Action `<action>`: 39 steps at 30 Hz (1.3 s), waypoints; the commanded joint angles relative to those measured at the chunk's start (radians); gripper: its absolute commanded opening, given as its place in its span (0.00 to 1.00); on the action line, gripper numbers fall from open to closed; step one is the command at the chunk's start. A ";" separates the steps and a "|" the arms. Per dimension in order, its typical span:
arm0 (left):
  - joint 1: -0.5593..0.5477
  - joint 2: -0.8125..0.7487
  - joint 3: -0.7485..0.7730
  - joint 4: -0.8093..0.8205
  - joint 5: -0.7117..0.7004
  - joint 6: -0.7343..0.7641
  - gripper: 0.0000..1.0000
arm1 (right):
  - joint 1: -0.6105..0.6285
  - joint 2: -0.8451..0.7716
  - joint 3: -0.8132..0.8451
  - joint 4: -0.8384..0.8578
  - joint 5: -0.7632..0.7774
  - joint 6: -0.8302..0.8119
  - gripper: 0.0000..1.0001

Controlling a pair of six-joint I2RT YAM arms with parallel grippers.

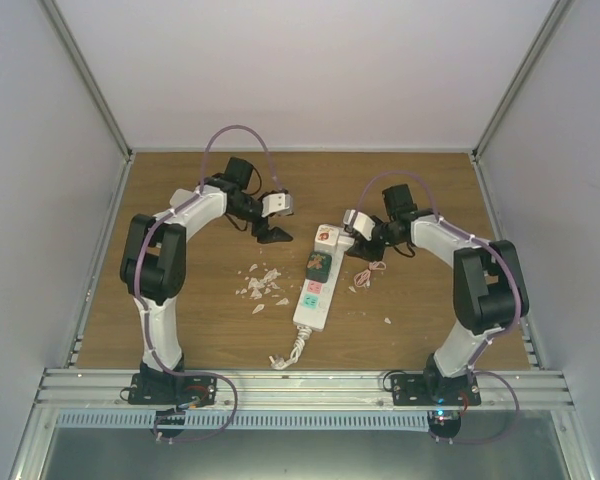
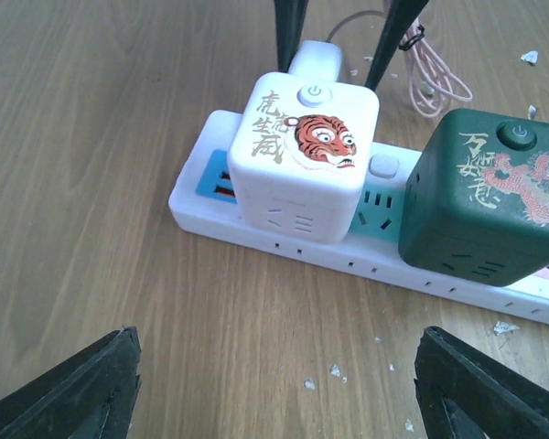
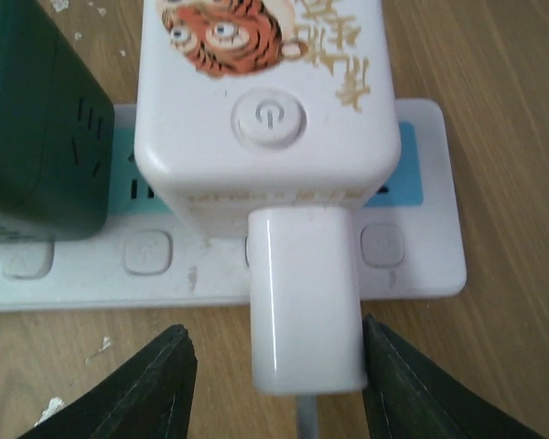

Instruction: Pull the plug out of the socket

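Plug (image 3: 306, 297), seated in the tiger cube (image 3: 183, 155) on the mid-table socket (image 3: 421, 247), was found straddled, unclamped, by the right gripper (image 3: 276, 331); with the left gripper (image 2: 276, 340) spread clear, the cube could be dragged out too.

White socket (image 2: 201, 215), pastel faces; white tiger cube (image 2: 302, 165); dark-green dragon cube (image 2: 480, 210).

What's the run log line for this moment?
right gripper: closing, straddling white plug | left gripper: open, beside socket | white plug: in tiger cube
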 commanded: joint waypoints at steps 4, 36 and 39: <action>-0.047 0.037 0.046 0.036 0.046 0.018 0.79 | 0.049 0.051 0.057 0.064 0.003 -0.001 0.38; -0.174 0.215 0.189 -0.042 -0.029 0.067 0.57 | 0.125 0.096 0.087 0.073 0.010 -0.032 0.11; -0.167 0.204 0.164 -0.030 -0.037 0.067 0.43 | 0.122 0.101 0.088 0.061 0.034 -0.051 0.11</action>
